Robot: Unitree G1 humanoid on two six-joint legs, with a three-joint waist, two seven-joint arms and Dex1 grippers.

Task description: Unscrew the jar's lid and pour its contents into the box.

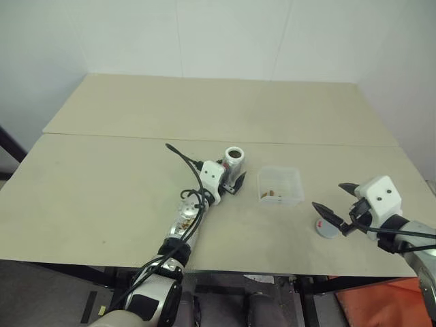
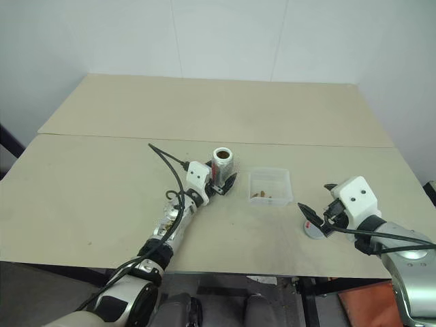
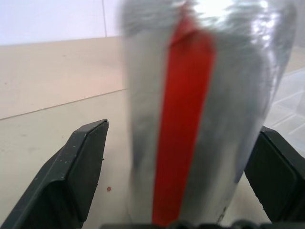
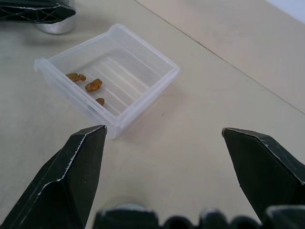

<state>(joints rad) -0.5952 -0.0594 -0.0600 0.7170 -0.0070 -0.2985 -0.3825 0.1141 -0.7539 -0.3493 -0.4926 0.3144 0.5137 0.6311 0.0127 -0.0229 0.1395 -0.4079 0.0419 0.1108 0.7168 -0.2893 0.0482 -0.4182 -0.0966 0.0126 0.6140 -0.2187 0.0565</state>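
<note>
Crumbs (image 4: 90, 85) in box (image 4: 143, 90), jar (image 1: 234, 161) upright beside it.

Two beige tabletops (image 1: 204, 109) are sitting pushed together against plain white walls (image 1: 204, 34), with something orange (image 1: 368, 303) peeking out underneath.

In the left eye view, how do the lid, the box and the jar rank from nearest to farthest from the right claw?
1. Lid: directly beneath the right claw.
2. Box: further left.
3. Jar: farthest, between the left claw's fingers.
</note>
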